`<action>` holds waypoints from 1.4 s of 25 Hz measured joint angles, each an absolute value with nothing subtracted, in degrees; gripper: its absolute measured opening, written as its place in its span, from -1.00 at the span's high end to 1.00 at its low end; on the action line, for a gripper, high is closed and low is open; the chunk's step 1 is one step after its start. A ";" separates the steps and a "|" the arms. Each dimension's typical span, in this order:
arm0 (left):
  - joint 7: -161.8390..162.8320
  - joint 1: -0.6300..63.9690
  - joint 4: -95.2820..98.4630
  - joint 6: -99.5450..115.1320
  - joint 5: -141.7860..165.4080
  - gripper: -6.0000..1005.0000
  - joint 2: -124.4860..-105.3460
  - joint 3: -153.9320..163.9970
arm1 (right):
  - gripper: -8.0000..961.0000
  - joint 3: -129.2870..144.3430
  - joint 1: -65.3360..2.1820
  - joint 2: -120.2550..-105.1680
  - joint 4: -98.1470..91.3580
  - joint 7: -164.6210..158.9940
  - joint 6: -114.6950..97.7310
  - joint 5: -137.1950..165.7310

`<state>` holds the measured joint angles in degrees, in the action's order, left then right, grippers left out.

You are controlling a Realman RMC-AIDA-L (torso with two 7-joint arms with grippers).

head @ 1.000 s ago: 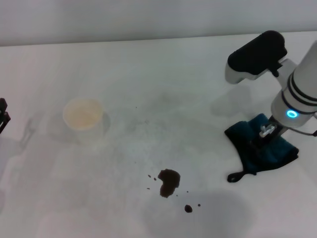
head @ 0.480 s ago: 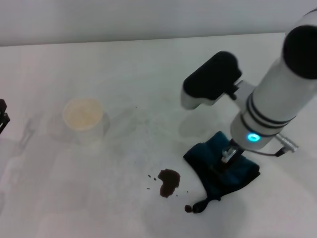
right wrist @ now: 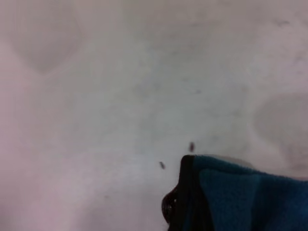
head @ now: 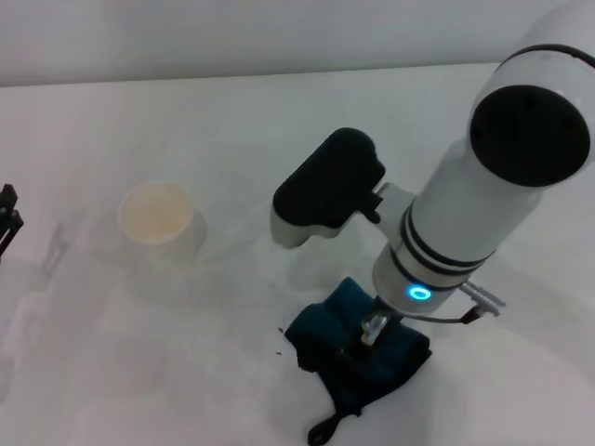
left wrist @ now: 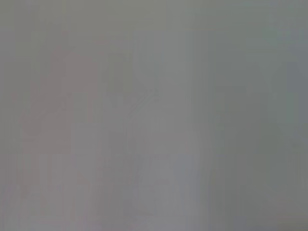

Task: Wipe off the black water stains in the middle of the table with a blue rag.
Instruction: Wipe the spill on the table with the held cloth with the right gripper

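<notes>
The blue rag (head: 358, 348) has been dragged leftward onto the black water stains (head: 281, 332), now mostly covered, pinched by the right claw (head: 367, 336) against the worktop (head: 232, 139).

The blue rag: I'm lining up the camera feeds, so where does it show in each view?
Head view: the folded dark teal-blue cloth rag lies low and right of centre on the white table, under the right claw.
Left wrist view: not in it; only blank grey.
Right wrist view: its edge fills the lower right corner.
Shared landmark: tiny dark droplets beside the rag's edge.
</notes>
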<state>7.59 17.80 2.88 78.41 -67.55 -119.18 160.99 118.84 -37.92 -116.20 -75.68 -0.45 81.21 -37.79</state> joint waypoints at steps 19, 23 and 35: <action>6.40 17.66 2.99 78.18 -67.47 -0.77 -119.07 160.98 | 0.86 124.80 -46.86 -116.20 -68.35 -1.22 75.64 -43.39; 6.39 17.94 2.75 78.10 -67.77 -0.77 -119.05 160.79 | 0.87 120.70 -46.72 -116.15 -68.10 -1.87 78.72 -38.27; 5.31 18.48 2.57 78.04 -69.45 -0.76 -118.91 160.66 | 0.87 120.06 -46.59 -116.20 -65.83 -1.87 78.74 -37.30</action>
